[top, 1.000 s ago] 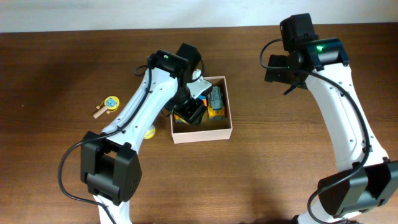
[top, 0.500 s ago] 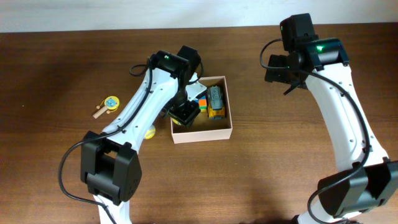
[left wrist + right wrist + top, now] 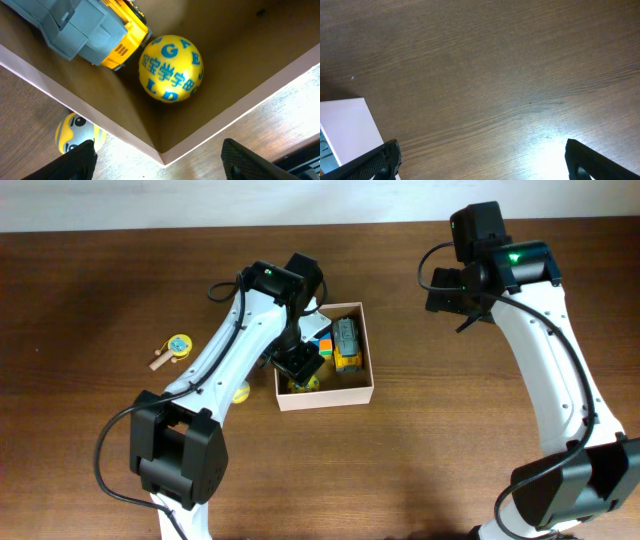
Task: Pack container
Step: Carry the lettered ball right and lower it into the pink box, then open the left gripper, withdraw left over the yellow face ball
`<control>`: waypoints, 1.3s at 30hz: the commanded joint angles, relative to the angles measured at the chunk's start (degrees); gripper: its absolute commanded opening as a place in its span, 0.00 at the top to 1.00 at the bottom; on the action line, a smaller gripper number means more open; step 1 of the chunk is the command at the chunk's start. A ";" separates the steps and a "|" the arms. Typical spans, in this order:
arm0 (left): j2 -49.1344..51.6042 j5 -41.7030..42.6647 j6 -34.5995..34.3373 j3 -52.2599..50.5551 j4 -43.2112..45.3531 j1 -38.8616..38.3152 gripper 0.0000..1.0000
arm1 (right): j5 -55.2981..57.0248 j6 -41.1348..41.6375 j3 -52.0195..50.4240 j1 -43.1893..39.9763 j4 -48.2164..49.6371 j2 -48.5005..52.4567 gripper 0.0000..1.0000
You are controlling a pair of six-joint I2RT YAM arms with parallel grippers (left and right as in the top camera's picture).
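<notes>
The container (image 3: pixel 325 398), a shallow box with whitish walls and a brown inside, sits mid-table. Inside lie a grey-and-yellow truck (image 3: pixel 347 343), a small coloured cube (image 3: pixel 322 343) and a yellow ball (image 3: pixel 304 383). In the left wrist view the ball (image 3: pixel 171 67), printed with blue letters, rests loose on the floor near a corner of the container (image 3: pixel 250 45), beside the truck (image 3: pixel 85 27). My left gripper (image 3: pixel 298 363) hovers over that corner, open, with nothing between its fingers (image 3: pixel 75 162). My right gripper (image 3: pixel 460 290) is open over bare wood, right of the container (image 3: pixel 342 130).
A yellow-and-grey round toy (image 3: pixel 241 391) lies on the table just outside the container's left wall, also visible from the left wrist as the same round toy (image 3: pixel 75 132). A small wooden-handled toy with a yellow-blue disc (image 3: pixel 172 348) lies further left.
My left gripper has opened and let go of the yellow ball, which now lies in the container's front left corner. The right arm has not moved.
</notes>
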 commanded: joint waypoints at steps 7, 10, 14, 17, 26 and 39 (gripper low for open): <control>-0.24 -8.26 -11.52 -0.26 0.39 5.73 0.19 | 0.72 0.31 -0.13 -0.28 0.02 0.28 0.01; -1.92 -5.25 -15.17 -0.26 1.25 9.81 0.18 | 0.70 0.31 -0.13 -0.28 0.02 0.28 0.01; -2.71 1.25 -16.44 -0.28 2.45 14.51 0.17 | 0.70 0.31 -0.13 -0.28 0.02 0.28 0.01; -2.71 1.16 -18.03 -1.79 2.64 15.87 0.17 | 0.70 0.31 -0.13 -0.28 0.02 0.28 0.01; -2.71 -0.81 -22.58 -14.75 7.93 15.80 0.16 | 0.72 0.31 -0.13 -0.28 0.02 0.28 0.01; -2.71 -3.85 -24.20 -22.67 15.67 15.80 0.17 | 0.72 0.31 -0.13 -0.28 0.02 0.28 0.01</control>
